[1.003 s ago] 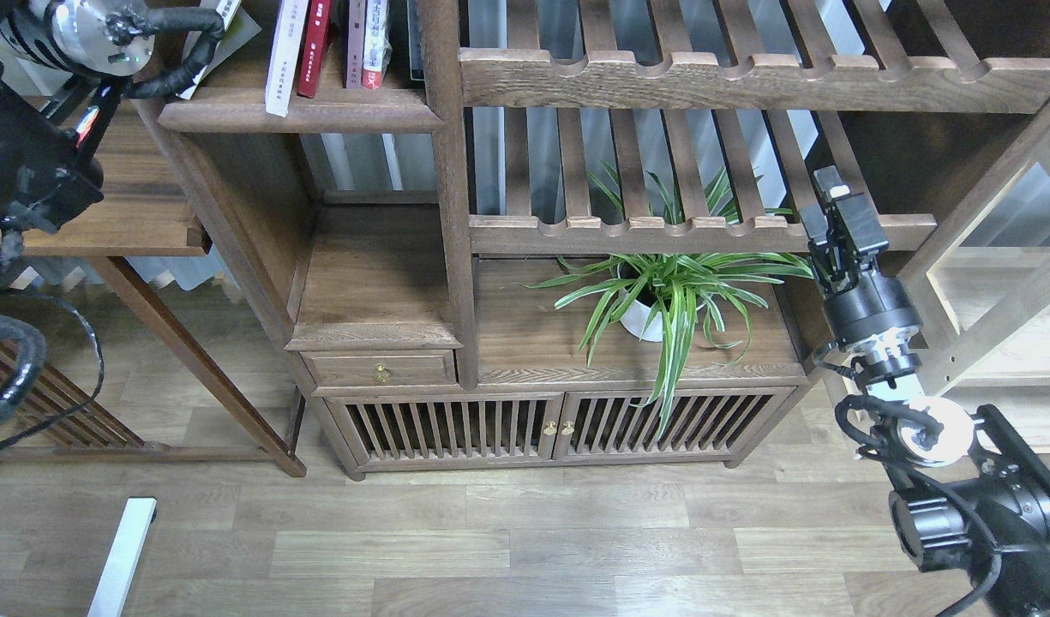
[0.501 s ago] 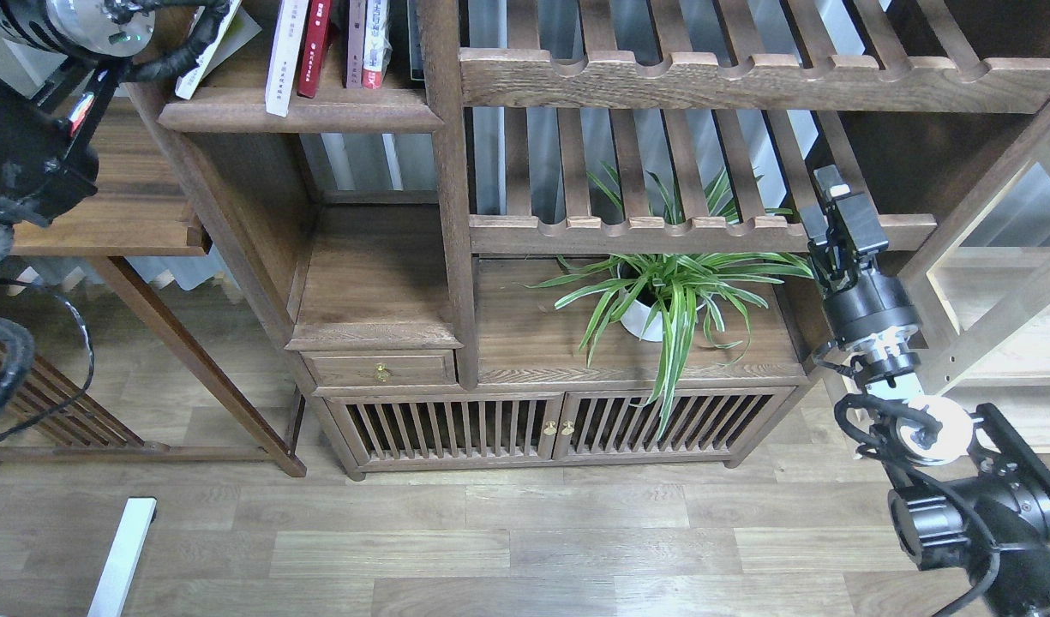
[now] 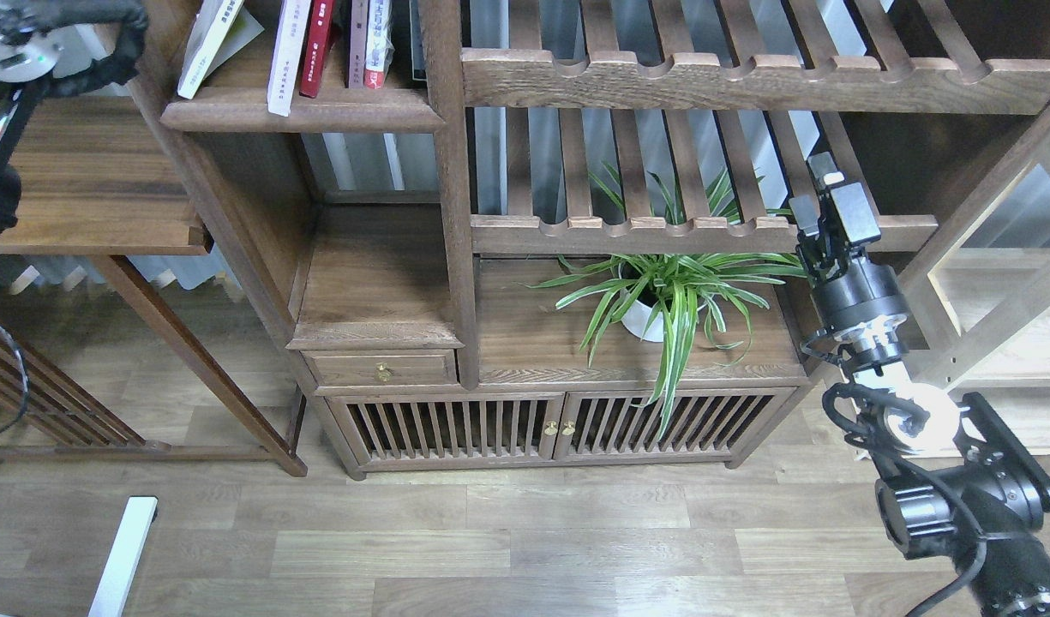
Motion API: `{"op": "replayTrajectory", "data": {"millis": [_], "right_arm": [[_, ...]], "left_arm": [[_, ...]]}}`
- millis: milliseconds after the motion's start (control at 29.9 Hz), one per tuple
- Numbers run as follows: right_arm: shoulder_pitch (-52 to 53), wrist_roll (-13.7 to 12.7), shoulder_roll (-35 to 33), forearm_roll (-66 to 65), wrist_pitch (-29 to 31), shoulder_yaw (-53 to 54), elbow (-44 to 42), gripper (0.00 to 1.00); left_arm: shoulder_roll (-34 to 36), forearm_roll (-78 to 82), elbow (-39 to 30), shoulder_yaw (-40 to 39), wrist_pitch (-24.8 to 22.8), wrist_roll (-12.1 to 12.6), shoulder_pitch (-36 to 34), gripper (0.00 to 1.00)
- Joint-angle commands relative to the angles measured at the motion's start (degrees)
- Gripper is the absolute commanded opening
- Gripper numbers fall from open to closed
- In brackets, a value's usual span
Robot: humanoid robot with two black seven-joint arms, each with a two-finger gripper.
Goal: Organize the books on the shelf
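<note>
The books stand on the shelf (image 3: 302,113) at the top left of the bookcase. A larger yellow-green book (image 3: 209,41) leans to the left, apart from the others. A pale white book (image 3: 286,56) and a red book (image 3: 319,43) stand next to each other, tilted slightly. Only the wrist of my left arm (image 3: 9,47) shows at the top left corner, left of the shelf; its gripper is out of view. My right gripper (image 3: 820,193) is raised by the slatted rack at the right, far from the books, with nothing in it.
Two more books (image 3: 369,43) stand against the bookcase post (image 3: 447,171). A potted spider plant (image 3: 662,300) sits on the lower cabinet top, just left of my right arm. A side table (image 3: 96,197) stands at the left. Slatted racks (image 3: 705,81) fill the upper right.
My left arm has drawn back left and up, away from the leaning yellow-green book, which now shows fully. My right arm has shifted slightly up and left.
</note>
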Motion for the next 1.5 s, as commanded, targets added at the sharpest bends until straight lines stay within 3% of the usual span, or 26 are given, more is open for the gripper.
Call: {"op": "replayTrajectory", "data": {"millis": [0, 100, 334, 702, 1136, 1471], "right_arm": [[0.02, 0.01, 0.71, 0.00, 0.00, 0.03, 0.38, 0.97], [0.63, 0.10, 1.41, 0.00, 0.00, 0.03, 1.08, 0.97], [2.83, 0.01, 3.17, -0.27, 0.00, -0.06, 2.93, 0.97], [4.32, -0.34, 3.88, -1.84, 0.00, -0.32, 4.78, 0.97], [5.91, -0.34, 9.76, -7.65, 0.00, -0.32, 7.24, 0.95], [8.54, -0.52, 10.21, -9.58, 0.00, -0.32, 7.94, 0.94]], "left_arm": [[-1.22, -4.93, 1.36, 0.43, -11.97, -0.03, 0.83, 0.99], [-5.87, -7.92, 1.45, 0.61, -19.51, 0.49, 2.58, 0.99], [-15.10, -8.54, 1.36, -0.01, -19.51, -0.03, 8.55, 0.99], [-24.60, -8.19, 3.56, 0.96, -19.51, 0.32, 11.37, 0.99], [-24.78, -8.01, 4.35, 3.68, -19.51, 0.49, 16.82, 0.99], [-25.75, -8.01, 4.00, 4.21, -19.51, 0.41, 19.64, 0.99]]}}
